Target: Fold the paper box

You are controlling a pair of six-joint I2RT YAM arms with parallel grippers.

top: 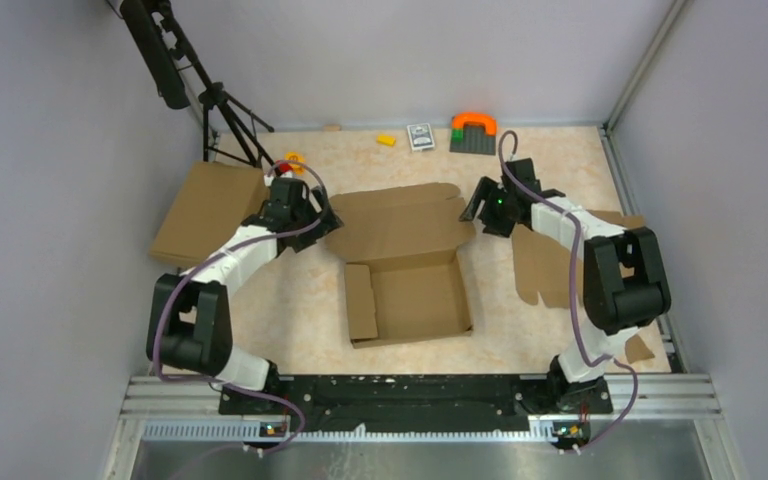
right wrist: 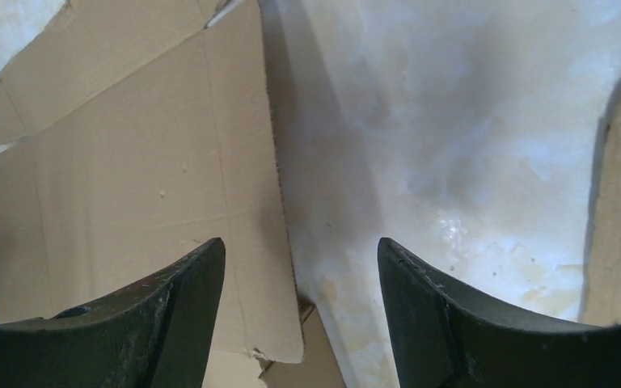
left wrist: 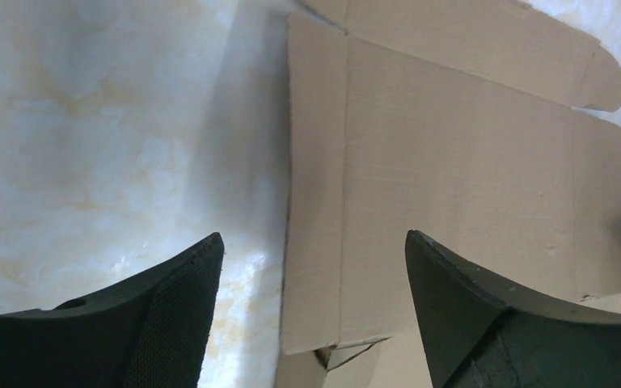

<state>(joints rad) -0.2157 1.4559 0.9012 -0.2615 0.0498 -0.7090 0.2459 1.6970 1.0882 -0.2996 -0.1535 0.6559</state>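
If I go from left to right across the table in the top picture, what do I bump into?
flat cardboard → left gripper → paper box → right gripper → cardboard blank

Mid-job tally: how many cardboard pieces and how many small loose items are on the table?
Cardboard pieces: 3 (paper box, left piece, notched blank right)
Small loose items: 5 (yellow block, card pack, orange arch toy, tan bit, orange-yellow bit)
Total: 8
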